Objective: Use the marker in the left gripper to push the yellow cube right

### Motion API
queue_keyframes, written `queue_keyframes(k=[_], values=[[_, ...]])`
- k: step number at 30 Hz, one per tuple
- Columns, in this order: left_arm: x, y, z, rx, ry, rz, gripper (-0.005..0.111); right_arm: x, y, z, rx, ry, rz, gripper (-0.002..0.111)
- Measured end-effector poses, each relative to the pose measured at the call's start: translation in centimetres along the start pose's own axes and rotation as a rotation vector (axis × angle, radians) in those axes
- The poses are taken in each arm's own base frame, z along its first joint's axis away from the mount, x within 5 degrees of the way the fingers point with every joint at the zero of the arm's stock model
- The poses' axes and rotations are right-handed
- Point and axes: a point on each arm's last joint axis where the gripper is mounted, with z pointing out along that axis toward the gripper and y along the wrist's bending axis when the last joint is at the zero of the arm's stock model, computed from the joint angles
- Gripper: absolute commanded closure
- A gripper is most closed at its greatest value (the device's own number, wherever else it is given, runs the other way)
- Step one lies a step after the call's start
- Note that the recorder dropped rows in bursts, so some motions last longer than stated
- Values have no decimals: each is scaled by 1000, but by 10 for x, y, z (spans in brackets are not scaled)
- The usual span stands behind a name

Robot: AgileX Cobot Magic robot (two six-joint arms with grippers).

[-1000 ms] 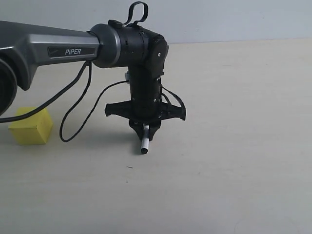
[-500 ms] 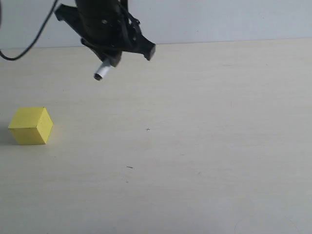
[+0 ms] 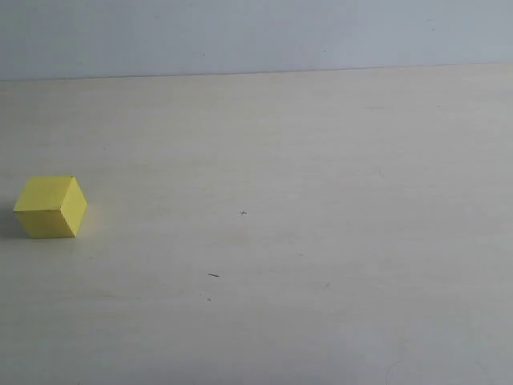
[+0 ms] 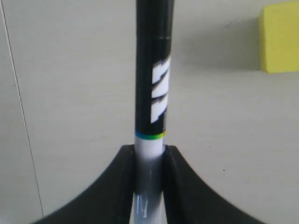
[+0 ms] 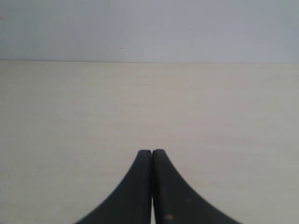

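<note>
Clamping the marker [image 4: 153, 70]: the left gripper [image 4: 149, 154] had both black fingers [image 4: 122, 177] pressed against the white barrel, one on each side, so the jaws were grasping it, not released. The marker stuck straight out past the fingertips. A thin coloured ring [image 4: 150, 136] sat just beyond them, then the black half with a white mark. Its far end ran out of the left wrist view, so I couldn't see the tip.

The yellow cube [image 4: 279, 37] showed in the same view, off to one side of the black half and well clear of it, no contact. It sat flat on the table [image 4: 70, 93] and threw a soft shadow toward the marker side.

Exterior view: the yellow cube [image 3: 50, 207] was at the far left of the pale table, close to the frame edge. One vertical edge was turned toward the camera, with the top and two side faces visible. A couple of small dark specks [image 3: 243, 212] marked the table nearer the middle, well apart from the cube. A grey-blue wall [image 3: 256, 32] ran behind the table.

Right gripper [image 5: 152, 154]: its two fingers were clenched tip to tip with nothing between them, hanging over the table with the wall behind.
</note>
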Motion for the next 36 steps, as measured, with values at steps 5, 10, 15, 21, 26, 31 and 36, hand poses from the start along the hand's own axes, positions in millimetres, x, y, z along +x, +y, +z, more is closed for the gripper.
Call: queue_keyframes(k=[5,10,15,21,26,31,36], values=[[7,-4,26,17,48,209,107,0,0,0,0,0,0,108],[8,-12,53,31,-12,508,107,0,0,0,0,0,0,108],[5,-11,81,8,-88,680,107,0,0,0,0,0,0,108],[5,1,103,-10,-111,782,107,0,0,0,0,0,0,108],[14,19,125,-1,-49,796,107,0,0,0,0,0,0,108],[9,18,136,8,-87,777,107,0,0,0,0,0,0,108],[-2,16,135,-53,-183,871,107,0,0,0,0,0,0,108]])
